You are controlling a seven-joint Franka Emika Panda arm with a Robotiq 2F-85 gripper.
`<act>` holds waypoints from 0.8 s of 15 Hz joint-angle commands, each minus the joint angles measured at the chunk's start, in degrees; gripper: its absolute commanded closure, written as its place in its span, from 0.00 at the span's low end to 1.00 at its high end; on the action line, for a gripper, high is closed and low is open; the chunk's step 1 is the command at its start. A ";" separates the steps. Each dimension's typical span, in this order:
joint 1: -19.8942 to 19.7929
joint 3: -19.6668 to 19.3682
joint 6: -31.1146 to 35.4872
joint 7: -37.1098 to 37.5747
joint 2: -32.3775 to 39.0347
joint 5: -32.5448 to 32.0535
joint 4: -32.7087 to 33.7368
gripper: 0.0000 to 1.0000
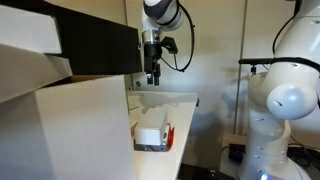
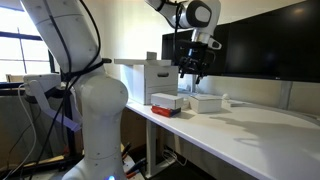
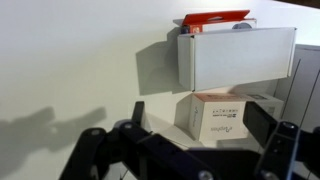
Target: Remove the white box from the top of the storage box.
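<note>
white box (image 1: 150,128) on storage box (image 1: 169,133) | both on table (image 1: 183,118) | 2nd box (image 2: 205,102) just beside, set back from nr edge

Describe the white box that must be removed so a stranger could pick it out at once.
On the long white table, find the low storage box with red sides. The white box is the plain flat carton lying on top of it. The neighbouring white carton rests straight on the table; only this one has red beneath it.
</note>
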 commanded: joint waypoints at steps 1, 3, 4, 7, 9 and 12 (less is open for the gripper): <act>-2.96 0.62 0.12 0.34 2.02 -2.42 2.49 0.00; -3.48 0.89 0.15 0.23 3.58 -3.54 3.69 0.00; -3.62 1.45 0.41 0.85 3.79 -4.62 4.03 0.00; -3.64 2.93 0.96 3.34 4.42 -6.77 4.42 0.00; -3.17 4.38 1.20 5.09 3.48 -7.60 3.30 0.00; -2.07 7.71 3.10 9.45 4.27 -7.22 3.19 0.00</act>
